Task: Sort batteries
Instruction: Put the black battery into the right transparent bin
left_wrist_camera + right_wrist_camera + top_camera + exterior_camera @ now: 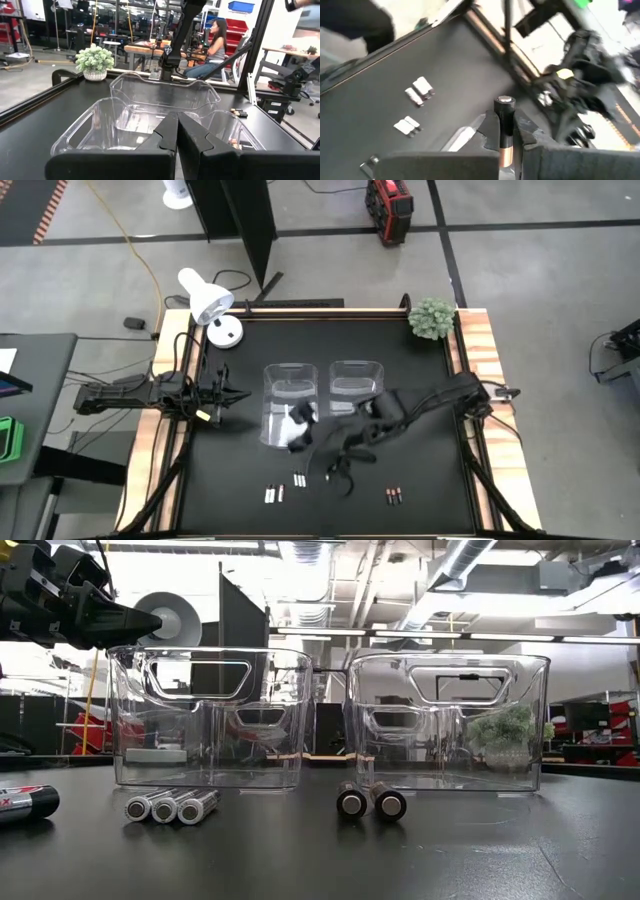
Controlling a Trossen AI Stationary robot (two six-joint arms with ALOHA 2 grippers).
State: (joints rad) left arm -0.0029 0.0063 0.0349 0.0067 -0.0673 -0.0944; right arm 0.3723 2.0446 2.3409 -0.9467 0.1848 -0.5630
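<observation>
Right tool point(506, 137) is clamped on one dark, copper-ended battery point(504, 125), carried end-up above the desk point(240, 480) near the two clear bins point(290, 395). Grip looks narrow along the cell; I judge it could pivot or slip out if I swing fast, or clip a bin rim and bounce outside. Wrong-bin drop is the other risk. Remaining batteries lie in small groups point(275, 494) along the desk's front. Left tool point(176, 137) waits, pressed closed and empty, at the left side.
</observation>
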